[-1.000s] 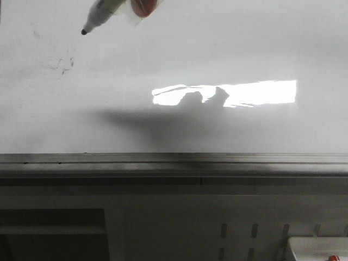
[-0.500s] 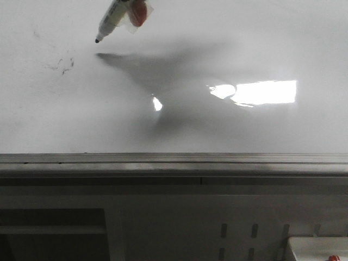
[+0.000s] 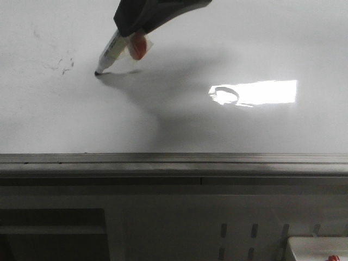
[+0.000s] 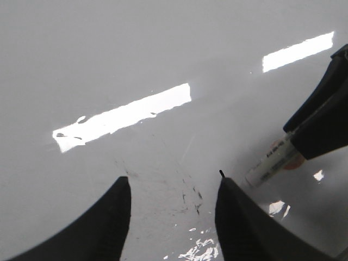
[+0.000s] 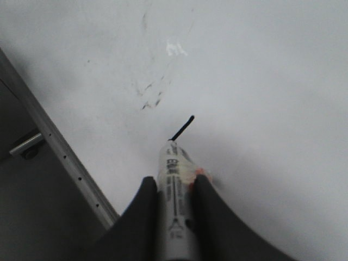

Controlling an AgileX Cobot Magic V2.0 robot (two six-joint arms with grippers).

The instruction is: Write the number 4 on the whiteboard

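The whiteboard (image 3: 244, 43) is glossy white, with a grey edge rail (image 3: 174, 159) along its near side. My right gripper (image 3: 133, 33) is shut on a white marker (image 3: 111, 51) that has an orange tag. The black tip rests on the board just right of faint grey smudges (image 3: 64, 64). In the right wrist view my right gripper (image 5: 175, 182) clamps the marker (image 5: 173, 168). A short thin black line (image 5: 182, 129) runs from its tip; I cannot tell stroke from nib. No full number 4 shows. My left gripper (image 4: 174, 182) hovers open and empty over the smudges (image 4: 193, 196), beside the marker (image 4: 270, 166).
A bright rectangular light reflection (image 3: 255, 92) lies on the board's right half. Below the rail is a grey metal frame with slots (image 3: 239, 234), and a white box corner (image 3: 318, 249) sits at the bottom right. The rail also shows in the right wrist view (image 5: 60, 152).
My right gripper has come down into the front view with the marker. The tip dropped from above the board onto its surface beside the smudges, and its shadow closed in.
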